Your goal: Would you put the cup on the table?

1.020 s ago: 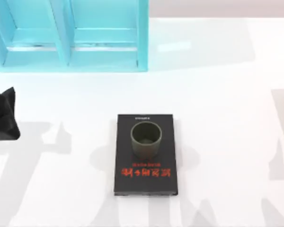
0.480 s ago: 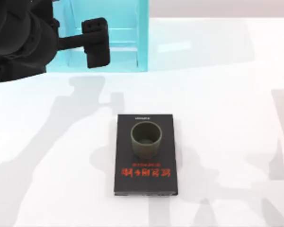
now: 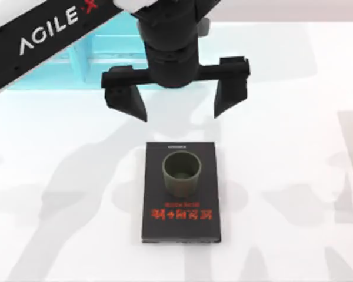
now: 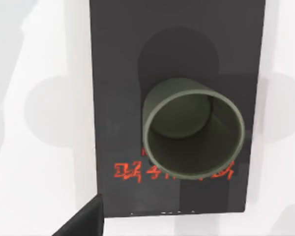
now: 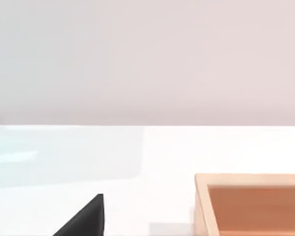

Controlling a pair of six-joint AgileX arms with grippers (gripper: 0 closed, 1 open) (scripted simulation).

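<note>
Presently the left end effector point(image 3: 175, 101) hangs over the worktop point(image 3: 294, 147) with its two fingers point(image 3: 125, 100) spread wide, just beyond the far edge of the black book point(image 3: 181, 226), empty and apart from it. The cup point(image 3: 180, 173) stands upright on the book's cover, above the red lettering point(image 3: 181, 214), nearer the book's far end; the left wrist view shows its darker inside point(image 4: 184, 132) open to view. A turquoise shelf unit point(image 3: 106, 50) stands at the far left of the worktop. The right wrist view shows a tan wooden box point(image 5: 250, 204) on the white surface, and I cannot tell the state of the right end effector
</note>
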